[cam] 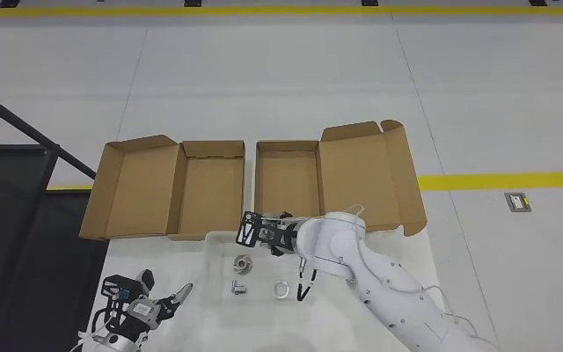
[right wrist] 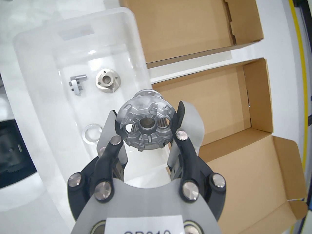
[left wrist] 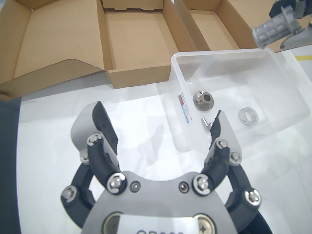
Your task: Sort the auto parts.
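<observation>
My right gripper [right wrist: 147, 110] is shut on a grey slotted cylindrical part [right wrist: 146, 126], held above the far edge of the clear plastic bin [right wrist: 73, 20], close to the front wall of the right cardboard box [right wrist: 207, 103]. The same held part [left wrist: 273, 31] also appears in the left wrist view. Inside the bin lie a flanged hub [cam: 242, 263], a small bracket [cam: 238, 287] and a metal ring [cam: 281, 289]. My left gripper [left wrist: 158, 109] stands open and empty over the white table, just beside the bin's left wall [left wrist: 175, 59].
Two open cardboard boxes stand side by side behind the bin, the left box [cam: 209, 185] and the right box [cam: 288, 179], each with its lid flap folded outward. White table surface [left wrist: 61, 122] lies in front of the left box.
</observation>
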Robot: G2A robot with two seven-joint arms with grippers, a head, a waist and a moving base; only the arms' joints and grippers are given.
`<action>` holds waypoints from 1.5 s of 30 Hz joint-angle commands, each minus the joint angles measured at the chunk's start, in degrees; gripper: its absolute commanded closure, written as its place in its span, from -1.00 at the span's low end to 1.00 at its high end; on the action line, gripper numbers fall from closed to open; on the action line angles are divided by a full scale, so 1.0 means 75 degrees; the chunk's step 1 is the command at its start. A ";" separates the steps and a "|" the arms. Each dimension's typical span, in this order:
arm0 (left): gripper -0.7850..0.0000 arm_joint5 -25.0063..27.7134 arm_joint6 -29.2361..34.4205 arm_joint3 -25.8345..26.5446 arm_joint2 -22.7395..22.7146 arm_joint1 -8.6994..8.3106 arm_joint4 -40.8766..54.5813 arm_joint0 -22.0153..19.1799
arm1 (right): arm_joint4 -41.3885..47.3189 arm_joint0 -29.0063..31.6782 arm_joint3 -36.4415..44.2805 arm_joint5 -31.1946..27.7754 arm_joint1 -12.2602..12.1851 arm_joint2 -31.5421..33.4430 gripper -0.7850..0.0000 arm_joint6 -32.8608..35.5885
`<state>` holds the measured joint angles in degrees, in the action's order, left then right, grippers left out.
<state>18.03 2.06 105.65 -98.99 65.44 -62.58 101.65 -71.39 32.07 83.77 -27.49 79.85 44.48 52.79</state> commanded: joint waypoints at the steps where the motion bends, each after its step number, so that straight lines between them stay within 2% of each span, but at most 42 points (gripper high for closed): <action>1: -1.00 0.0000 0.0000 0.0000 0.0000 0.0000 0.0000 0.0000 | 0.0209 -0.0431 -0.0742 0.0889 0.0152 0.0008 1.00 -0.0095; 4: -1.00 0.0000 0.0000 0.0000 0.0000 0.0000 0.0000 0.0000 | 0.0142 -0.1089 -0.1847 0.2208 0.0451 -0.0274 1.00 -0.0051; 6: -1.00 0.0000 0.0000 0.0000 0.0000 0.0000 0.0000 0.0000 | 0.0399 -0.1535 -0.2658 0.2602 0.0690 -0.0488 1.00 -0.0215; 12: -1.00 0.0000 0.0000 0.0000 0.0000 0.0000 0.0000 0.0000 | 0.1410 -0.2682 -0.5246 0.2557 0.1358 -0.0879 1.00 -0.0973; 17: -1.00 0.0000 0.0000 0.0000 0.0000 0.0000 0.0000 0.0000 | 0.1751 -0.3225 -0.6947 0.2192 0.1903 -0.1291 1.00 -0.0957; 20: -1.00 0.0000 0.0000 0.0000 0.0000 0.0000 0.0000 0.0000 | 0.1810 -0.3380 -0.7677 0.2046 0.2202 -0.1493 1.00 -0.1021; 25: -1.00 0.0000 0.0000 0.0000 0.0000 0.0000 0.0000 0.0000 | 0.1786 -0.3503 -0.8587 0.2228 0.2594 -0.1669 1.00 -0.1390; 33: -1.00 0.0000 0.0000 0.0000 0.0000 0.0000 0.0000 0.0000 | 0.1913 -0.3578 -0.9414 0.2256 0.2935 -0.1668 1.00 -0.1771; 34: -1.00 0.0000 0.0000 0.0000 0.0000 0.0000 0.0000 0.0000 | 0.1913 -0.3578 -0.9414 0.2256 0.2935 -0.1668 0.43 -0.1771; 35: -1.00 0.0000 0.0000 0.0000 0.0000 0.0000 0.0000 0.0000 | 0.1913 -0.3578 -0.9414 0.2256 0.2935 -0.1668 0.13 -0.1771; 36: -1.00 0.0000 0.0000 0.0000 0.0000 0.0000 0.0000 0.0000 | 0.1913 -0.3578 -0.9414 0.2256 0.2935 -0.1668 -0.49 -0.1771; 37: -1.00 0.0000 0.0000 0.0000 0.0000 0.0000 0.0000 0.0000 | 0.1913 -0.3578 -0.9414 0.2256 0.2935 -0.1668 -1.00 -0.1771; 45: -1.00 0.0000 0.0000 0.0000 0.0000 0.0000 0.0000 0.0000 | 0.2007 -0.3593 -0.9621 0.2170 0.2957 -0.1611 -1.00 -0.1897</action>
<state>18.03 2.06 105.65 -98.99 65.44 -62.58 101.65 -56.67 5.25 12.54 -10.82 101.93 32.19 39.14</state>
